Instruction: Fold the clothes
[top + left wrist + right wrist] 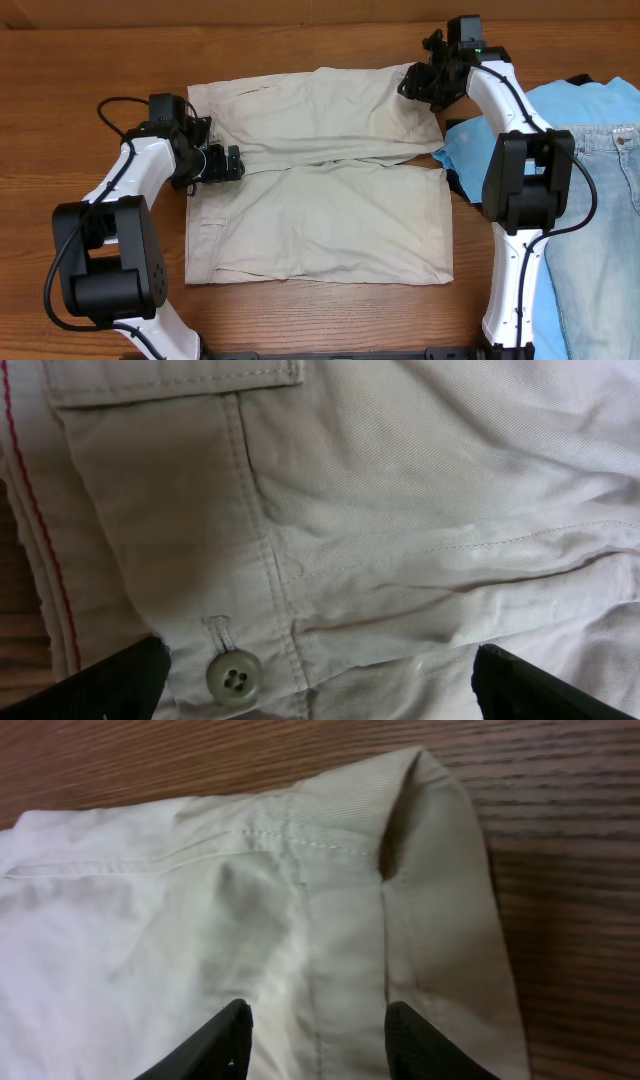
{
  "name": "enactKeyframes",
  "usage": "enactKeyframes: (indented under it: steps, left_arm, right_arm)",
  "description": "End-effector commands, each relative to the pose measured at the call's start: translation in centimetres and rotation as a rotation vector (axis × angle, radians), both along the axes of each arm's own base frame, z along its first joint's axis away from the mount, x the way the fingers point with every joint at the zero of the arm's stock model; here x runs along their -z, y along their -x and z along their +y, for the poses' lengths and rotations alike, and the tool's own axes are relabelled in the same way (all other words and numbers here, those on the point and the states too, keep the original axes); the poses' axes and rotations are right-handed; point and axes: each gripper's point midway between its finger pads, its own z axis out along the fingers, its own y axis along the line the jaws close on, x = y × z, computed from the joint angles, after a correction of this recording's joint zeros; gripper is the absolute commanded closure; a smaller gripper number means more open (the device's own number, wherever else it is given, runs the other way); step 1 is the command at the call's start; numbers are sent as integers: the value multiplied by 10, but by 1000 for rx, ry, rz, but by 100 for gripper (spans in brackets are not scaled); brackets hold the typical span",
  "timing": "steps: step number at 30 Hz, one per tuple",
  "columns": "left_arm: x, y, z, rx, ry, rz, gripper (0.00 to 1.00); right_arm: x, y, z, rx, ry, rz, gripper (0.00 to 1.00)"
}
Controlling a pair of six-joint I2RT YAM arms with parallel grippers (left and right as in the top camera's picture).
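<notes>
Clearly no fold is made yet: khaki shorts [320, 190] lie flat and spread out at centre of the wooden table [90, 60]. Left gripper [230, 163] has fingers wide apart over the waistband button [233, 678]. Right gripper [422, 85] is also apart, above the upper-right leg hem [420, 810]. All folding is left to do.

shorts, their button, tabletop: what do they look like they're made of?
Shorts: woven cotton-like twill, matte beige; fine diagonal weave, stitched seams and soft creases show. Button: probably plastic, dull grey-green, four holes; hard to be sure. Table: wood or wood-look laminate, brown grain lines, slight sheen.
</notes>
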Motion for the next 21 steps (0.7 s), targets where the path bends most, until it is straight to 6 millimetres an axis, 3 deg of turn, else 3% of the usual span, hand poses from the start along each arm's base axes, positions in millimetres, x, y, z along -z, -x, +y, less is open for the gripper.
enactKeyframes:
  steps: [1, 5, 9, 12, 19, 21]
  left_arm:
    - [0, -3, 3, 5, -7, -2, 0]
    - [1, -1, 3, 5, -7, 4, 1]
    - [1, 1, 3, 5, -6, 15, 1]
    - [1, 1, 3, 5, -6, 15, 1]
    - [1, 1, 3, 5, -6, 15, 0]
    - [1, 2, 3, 5, -6, 16, 0]
  right_arm:
    - [23, 5, -4, 9, 36, 40, 58]
    - [39, 9, -5, 11, 42, 73, 62]
    - [43, 11, -3, 5, 29, 85, 65]
    - [42, 12, 2, -5, 5, 85, 71]
    - [30, 8, 16, -39, -88, 61, 96]
    - [21, 3, 12, -32, -87, 47, 96]
